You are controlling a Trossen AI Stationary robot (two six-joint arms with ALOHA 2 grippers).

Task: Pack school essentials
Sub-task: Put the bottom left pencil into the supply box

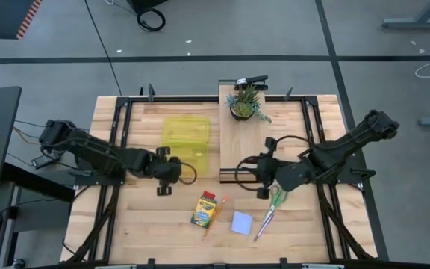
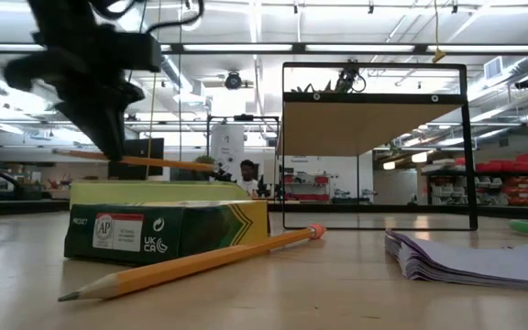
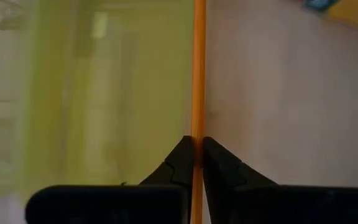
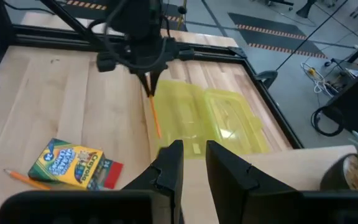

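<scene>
My left gripper (image 1: 164, 178) is shut on an orange pencil (image 2: 154, 164) and holds it in the air beside the translucent yellow case (image 1: 187, 137), as the right wrist view also shows (image 4: 149, 79). My right gripper (image 4: 192, 163) hovers open near the table's middle, with nothing between its fingers. On the table near the front edge lie the crayon box (image 1: 205, 209), a second orange pencil (image 1: 215, 219), the light blue sticky-note pad (image 1: 242, 223) and the green-handled scissors (image 1: 269, 211). My left gripper pinches the pencil's shaft (image 3: 197, 132) between its two fingertips. The fingers slant down from above and lie across the pencil. The pencil is lifted clear of the table and lies nearly level, one end a little lower (image 4: 158, 129).
A potted plant (image 1: 246, 104) stands on a raised board at the table's far side. A black metal frame (image 1: 125, 104) runs along the table's edges. Bare wood lies between the case and the crayon box.
</scene>
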